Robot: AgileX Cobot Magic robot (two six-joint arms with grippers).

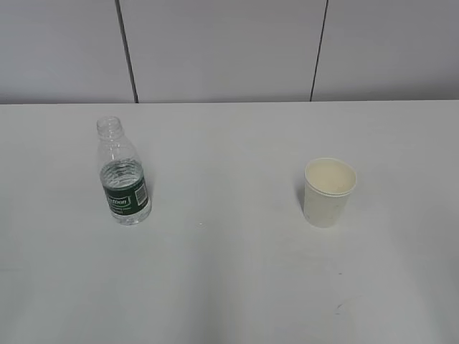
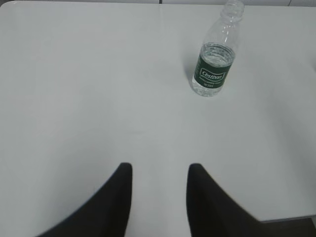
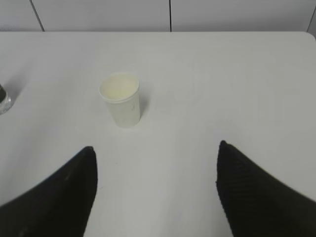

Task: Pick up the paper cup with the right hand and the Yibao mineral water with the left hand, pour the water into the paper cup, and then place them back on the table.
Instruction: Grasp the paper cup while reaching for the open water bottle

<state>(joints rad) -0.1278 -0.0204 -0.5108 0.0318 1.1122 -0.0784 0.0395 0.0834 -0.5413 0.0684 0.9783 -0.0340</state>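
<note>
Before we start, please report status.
Left gripper and right gripper open, empty. Bottle and cup upright, untouched. Nothing in the way.

The only lettering stands on the bottle [image 1: 124, 179], on the left of the table: a dark green label [image 2: 212, 69] carries white script in a white outlined box. In the left wrist view it reads roughly "C'estbon". Smaller white print sits beside it in the exterior view but is too small to read. The cup [image 1: 328, 191] on the right is plain.
</note>
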